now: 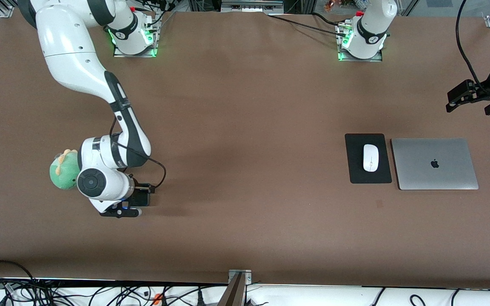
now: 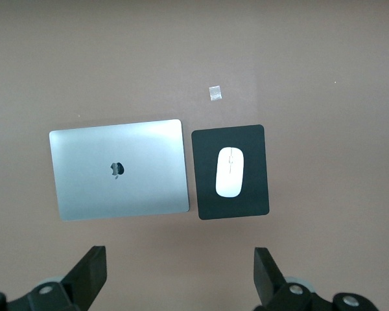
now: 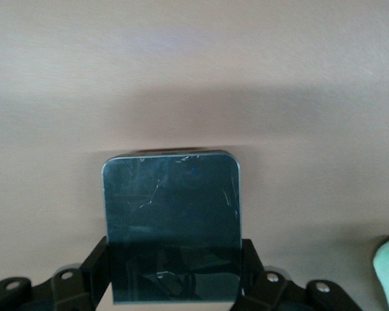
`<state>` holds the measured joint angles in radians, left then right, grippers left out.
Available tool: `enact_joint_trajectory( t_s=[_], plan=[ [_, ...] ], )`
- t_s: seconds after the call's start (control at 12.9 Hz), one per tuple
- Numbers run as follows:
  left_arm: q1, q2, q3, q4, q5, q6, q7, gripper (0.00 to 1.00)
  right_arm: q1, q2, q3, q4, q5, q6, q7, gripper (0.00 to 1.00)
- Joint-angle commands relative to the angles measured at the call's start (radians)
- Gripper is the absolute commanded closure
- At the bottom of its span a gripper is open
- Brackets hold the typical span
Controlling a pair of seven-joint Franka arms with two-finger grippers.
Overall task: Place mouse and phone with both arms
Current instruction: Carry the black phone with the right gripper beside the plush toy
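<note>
The white mouse [image 1: 370, 157] lies on a matte black mouse pad [image 1: 355, 172] toward the left arm's end of the table; both also show in the left wrist view, the mouse [image 2: 229, 172] on the pad [image 2: 204, 197]. My left gripper [image 1: 479, 100] is open and empty, up in the air near the table's edge, above the laptop; its fingers [image 2: 91, 272] stand wide apart. My right gripper [image 1: 141, 197] is shut on the black glossy phone [image 3: 172, 214], one finger on each long side, low over the table beside a green plush toy. The phone [image 1: 144, 199] is mostly hidden under the wrist in the front view.
A closed silver laptop [image 1: 434, 163] lies beside the mouse pad, also seen in the left wrist view [image 2: 117, 170]. A green plush toy [image 1: 62, 170] sits next to the right wrist. A small tape mark [image 1: 380, 204] is nearer the front camera than the pad.
</note>
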<state>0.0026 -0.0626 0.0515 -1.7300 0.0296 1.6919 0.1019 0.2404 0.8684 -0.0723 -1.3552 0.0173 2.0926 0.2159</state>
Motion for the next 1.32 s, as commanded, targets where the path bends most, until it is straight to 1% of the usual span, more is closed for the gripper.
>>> enact_joint_trajectory(
  t_s=[0.0,0.08,0.15,0.23,0.31,0.62,0.85,1.08,1.24],
  plan=[
    [-0.021,-0.025,0.008,-0.019,-0.019,-0.026,-0.036,0.0,-0.033,-0.023,0.016,-0.067,0.041,0.059,-0.016,0.44],
    [-0.021,-0.022,0.001,-0.014,-0.014,-0.032,-0.031,0.0,-0.036,-0.023,0.016,-0.074,0.059,0.073,-0.016,0.44],
    [-0.021,-0.019,0.001,-0.013,-0.014,-0.029,-0.031,0.0,-0.038,-0.023,0.016,-0.076,0.061,0.075,-0.016,0.4],
    [-0.021,-0.017,0.001,-0.013,-0.014,-0.028,-0.034,0.0,-0.039,-0.023,0.016,-0.075,0.062,0.075,-0.009,0.13],
    [-0.021,-0.016,0.001,-0.013,-0.014,-0.026,-0.036,0.0,-0.043,-0.028,0.016,-0.073,0.064,0.072,-0.004,0.0],
    [-0.021,-0.014,-0.005,-0.013,-0.011,-0.026,-0.028,0.0,-0.039,-0.1,0.016,-0.068,0.063,0.044,0.003,0.0],
    [-0.021,-0.014,-0.005,-0.013,-0.011,-0.028,-0.025,0.0,-0.036,-0.208,0.013,-0.064,0.033,-0.009,0.004,0.0],
    [-0.021,-0.014,-0.005,-0.013,-0.011,-0.026,-0.028,0.0,-0.041,-0.317,0.012,-0.067,0.027,-0.022,-0.009,0.0],
    [-0.021,-0.014,-0.005,-0.013,-0.013,-0.028,-0.027,0.0,-0.041,-0.418,0.011,-0.065,0.035,-0.18,0.014,0.0]
  ],
)
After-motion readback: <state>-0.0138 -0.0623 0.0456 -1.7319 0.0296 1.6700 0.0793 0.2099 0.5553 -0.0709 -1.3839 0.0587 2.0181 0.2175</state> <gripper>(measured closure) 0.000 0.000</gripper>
